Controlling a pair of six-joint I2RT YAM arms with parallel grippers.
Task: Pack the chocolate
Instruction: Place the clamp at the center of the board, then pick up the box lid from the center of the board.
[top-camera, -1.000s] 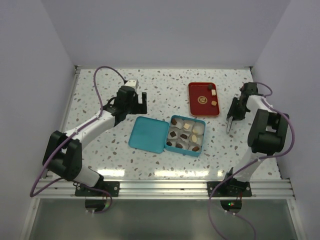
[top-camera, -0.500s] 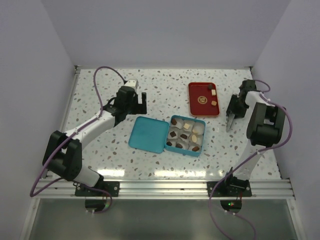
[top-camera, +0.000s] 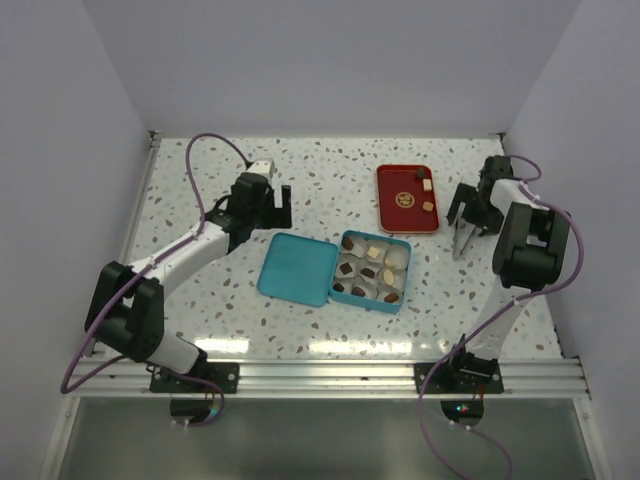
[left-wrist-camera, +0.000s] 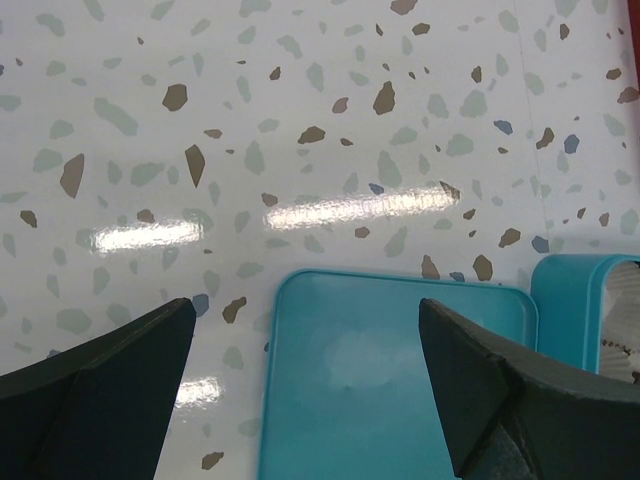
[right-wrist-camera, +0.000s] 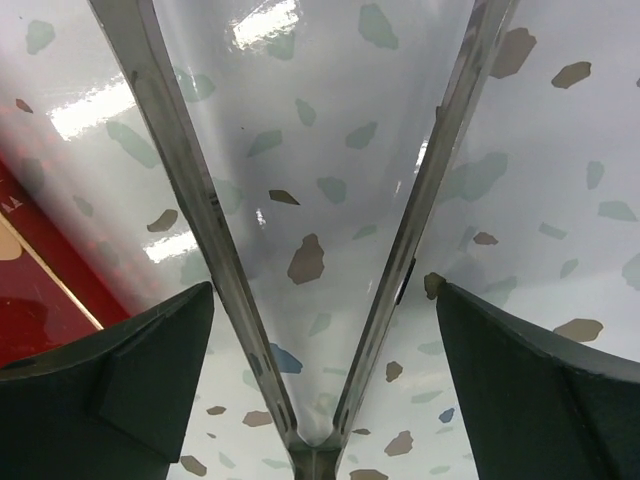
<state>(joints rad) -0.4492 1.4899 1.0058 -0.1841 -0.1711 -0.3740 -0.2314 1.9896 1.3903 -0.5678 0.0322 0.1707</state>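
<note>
Tweezers (right-wrist-camera: 180, 170) let go by the right gripper (top-camera: 470, 212) just sprang wide as its fingers spread, tips empty, beside the tray (top-camera: 400, 215). Left gripper (top-camera: 283, 205) hangs over the lid (top-camera: 297, 268), fingers apart. Most chocolate (top-camera: 369, 272) is in the box (top-camera: 372, 303), three pieces on the tray, so probably another pick next.

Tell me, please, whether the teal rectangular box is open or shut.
Open: the flat teal lid lies beside the box, leaving the chocolates inside uncovered.

Bright, even overhead light; glare streaks on glossy table (top-camera: 200, 290); soft shadows; wrist views' near edges slightly blurred.
</note>
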